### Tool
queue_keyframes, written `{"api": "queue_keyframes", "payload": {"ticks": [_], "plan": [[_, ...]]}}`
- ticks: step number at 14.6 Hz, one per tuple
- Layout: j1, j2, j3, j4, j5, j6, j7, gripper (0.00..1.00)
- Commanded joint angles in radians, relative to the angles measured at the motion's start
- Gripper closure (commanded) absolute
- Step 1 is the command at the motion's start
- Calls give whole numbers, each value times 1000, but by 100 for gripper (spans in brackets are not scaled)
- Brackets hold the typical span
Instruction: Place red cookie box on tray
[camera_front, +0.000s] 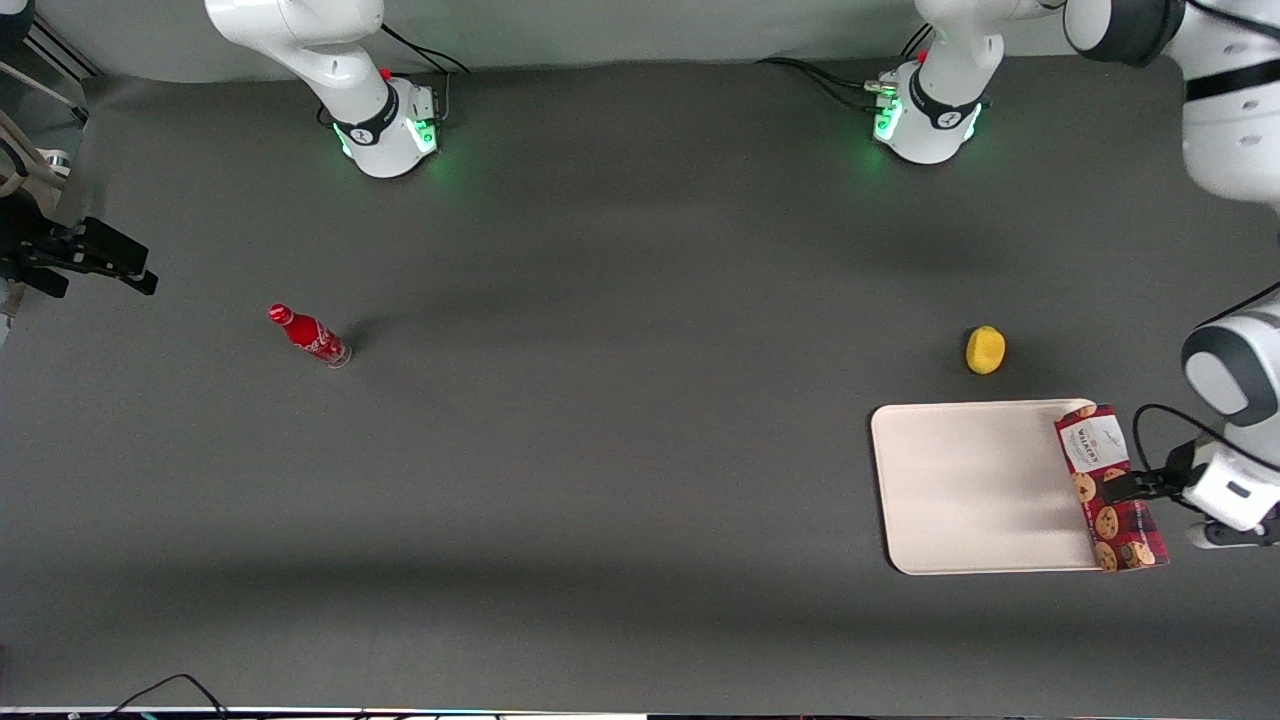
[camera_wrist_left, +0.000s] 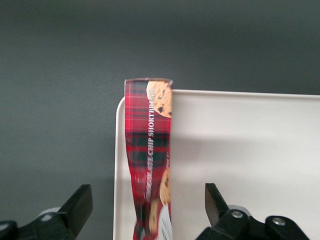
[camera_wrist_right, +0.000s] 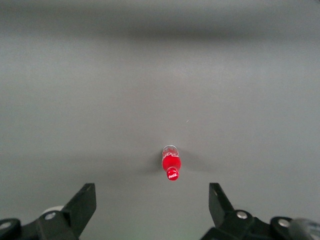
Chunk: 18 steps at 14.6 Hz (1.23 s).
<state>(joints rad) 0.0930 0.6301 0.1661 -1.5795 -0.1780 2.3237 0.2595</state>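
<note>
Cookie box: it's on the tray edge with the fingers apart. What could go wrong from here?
1. The red cookie box stands on its narrow side along the tray rim, so it may tip off onto the table.
2. The open gripper straddles the box; a finger could clip it while retreating.
3. The lemon lies close by and could be struck.

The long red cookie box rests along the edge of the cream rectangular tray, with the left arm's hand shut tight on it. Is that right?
Not quite. The left wrist view shows the left arm's hand open, its black fingers standing clear of the long red cookie box on either side. The rest holds: the box lies along the edge of the cream rectangular tray.
</note>
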Motion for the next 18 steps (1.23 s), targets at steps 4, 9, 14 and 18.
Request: {"api": "queue_keyframes", "payload": {"ticks": [4,9,14,18], "plan": [[-35,-349,-52,-80,34,-303,-106,0],[-35,-579,-180,-80,158,-590,-305,0],[-32,-725,-204,-83,193,-722,-290,0],[-41,-765,-209,-86,195,-741,-253,0]]}}
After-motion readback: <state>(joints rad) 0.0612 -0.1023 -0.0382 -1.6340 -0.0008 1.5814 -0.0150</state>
